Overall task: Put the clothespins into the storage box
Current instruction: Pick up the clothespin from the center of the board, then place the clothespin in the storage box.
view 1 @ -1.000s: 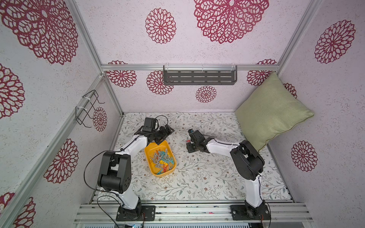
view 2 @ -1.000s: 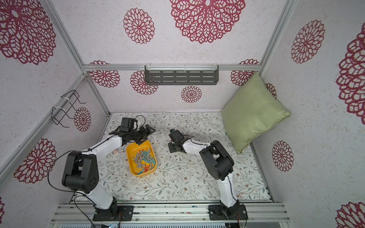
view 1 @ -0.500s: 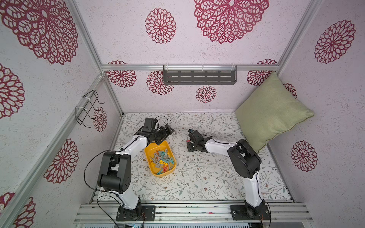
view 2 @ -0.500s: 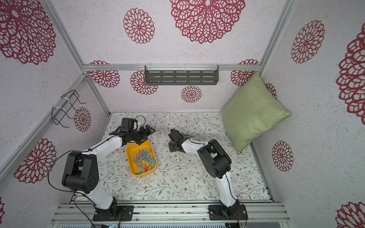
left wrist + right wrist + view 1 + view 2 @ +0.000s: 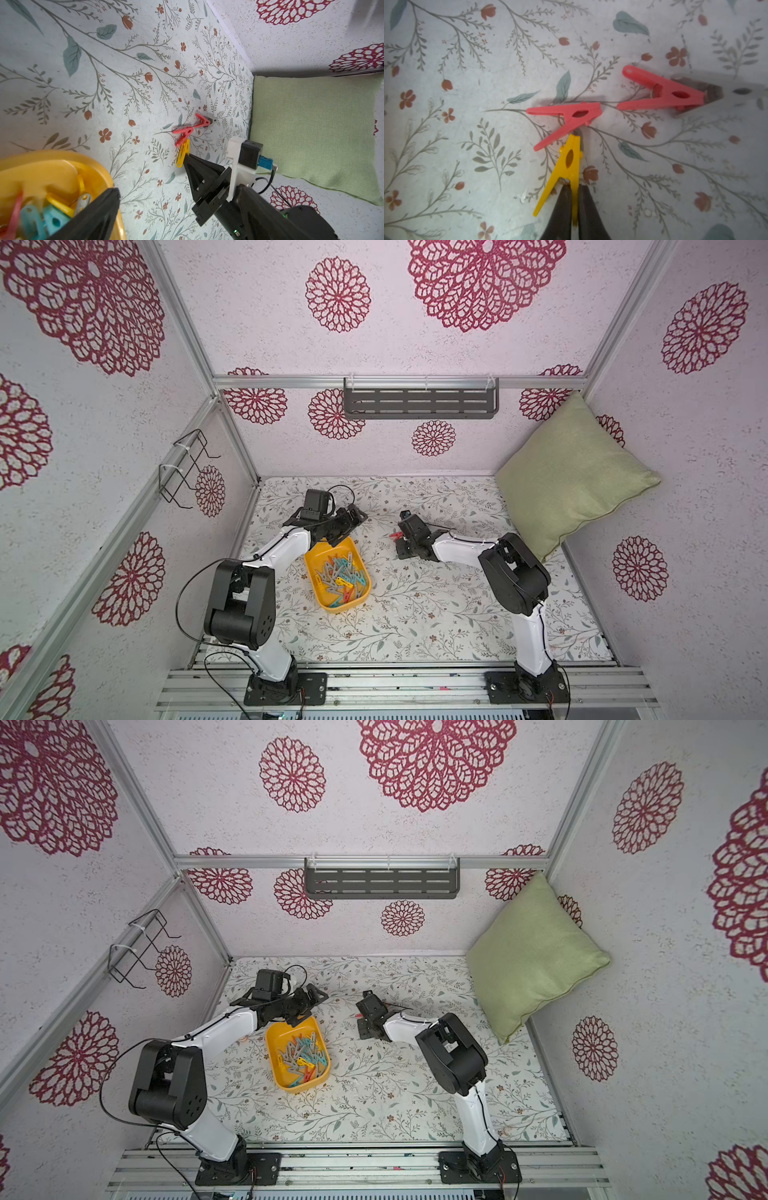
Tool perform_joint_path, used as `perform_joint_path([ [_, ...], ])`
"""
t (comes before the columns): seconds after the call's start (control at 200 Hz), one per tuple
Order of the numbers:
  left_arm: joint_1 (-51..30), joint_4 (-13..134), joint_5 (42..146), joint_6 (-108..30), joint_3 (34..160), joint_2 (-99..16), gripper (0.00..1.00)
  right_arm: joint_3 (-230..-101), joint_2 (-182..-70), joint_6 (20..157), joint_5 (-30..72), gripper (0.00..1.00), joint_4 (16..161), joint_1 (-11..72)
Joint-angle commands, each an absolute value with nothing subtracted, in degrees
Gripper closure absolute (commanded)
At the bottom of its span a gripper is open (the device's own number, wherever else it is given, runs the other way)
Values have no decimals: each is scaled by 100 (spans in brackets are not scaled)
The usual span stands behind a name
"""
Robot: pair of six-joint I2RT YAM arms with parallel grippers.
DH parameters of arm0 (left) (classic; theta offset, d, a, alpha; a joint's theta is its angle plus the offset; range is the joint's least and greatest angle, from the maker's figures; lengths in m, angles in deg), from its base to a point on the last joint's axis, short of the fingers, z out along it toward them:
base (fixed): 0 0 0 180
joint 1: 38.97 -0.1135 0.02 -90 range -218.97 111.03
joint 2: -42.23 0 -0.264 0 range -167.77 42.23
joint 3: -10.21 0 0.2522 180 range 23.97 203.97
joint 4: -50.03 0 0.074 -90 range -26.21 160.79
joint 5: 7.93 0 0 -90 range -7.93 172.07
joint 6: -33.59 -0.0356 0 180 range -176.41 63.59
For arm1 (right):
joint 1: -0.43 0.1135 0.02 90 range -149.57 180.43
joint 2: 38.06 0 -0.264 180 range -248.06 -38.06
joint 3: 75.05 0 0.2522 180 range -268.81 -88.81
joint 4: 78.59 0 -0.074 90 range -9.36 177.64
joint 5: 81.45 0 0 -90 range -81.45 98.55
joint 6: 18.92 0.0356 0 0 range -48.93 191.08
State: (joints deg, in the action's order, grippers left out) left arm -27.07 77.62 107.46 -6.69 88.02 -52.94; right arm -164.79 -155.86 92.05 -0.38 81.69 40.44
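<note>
Nearest, the storage box (image 5: 313,561), a smooth yellow plastic tub with rounded corners, sits on the floral-printed mat (image 5: 415,605) holding a jumble of V-shaped clothespins (image 5: 343,576) in grey, teal, yellow and red. Over its far end hangs the left gripper (image 5: 347,529), jaws spread wide and empty. Off to the right, the right gripper (image 5: 574,188) is pinched tight on one leg of a yellow clothespin (image 5: 568,164), whose tip lies just beside a red clothespin (image 5: 566,120), with a second red clothespin (image 5: 664,93) beyond.

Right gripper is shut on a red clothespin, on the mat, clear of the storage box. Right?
Wrong colour. The right gripper is shut on the yellow clothespin, on the mat, clear of the storage box. The two red clothespins lie loose next to it. The right wrist view shows it.
</note>
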Motion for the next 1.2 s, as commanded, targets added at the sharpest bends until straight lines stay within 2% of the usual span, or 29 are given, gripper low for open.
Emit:
perform_joint_path([
  [0.0,-2631,7663,10682,-648,8699,-4921,3,-16361,-15074,9263,-147,94,8060,4038],
  [0.295,-2773,8138,10338,-894,8090,-3907,3,-16572,-14652,9076,7,99,7890,4560],
  [0.715,-4221,8732,10600,-1114,7244,-2557,3,-17899,-15256,8941,724,98,7731,5585],
  [0.906,-4590,8862,10738,-1160,7125,-2307,3,-18539,-15726,8910,912,89,7577,5764],
  [1.096,-4569,8865,10855,-1093,7230,-2408,3,-18581,-15654,8896,785,63,7628,5748],
  [1.196,-4454,8799,10873,-1053,7331,-2537,3,-18385,-15415,8884,561,57,7753,5717],
])
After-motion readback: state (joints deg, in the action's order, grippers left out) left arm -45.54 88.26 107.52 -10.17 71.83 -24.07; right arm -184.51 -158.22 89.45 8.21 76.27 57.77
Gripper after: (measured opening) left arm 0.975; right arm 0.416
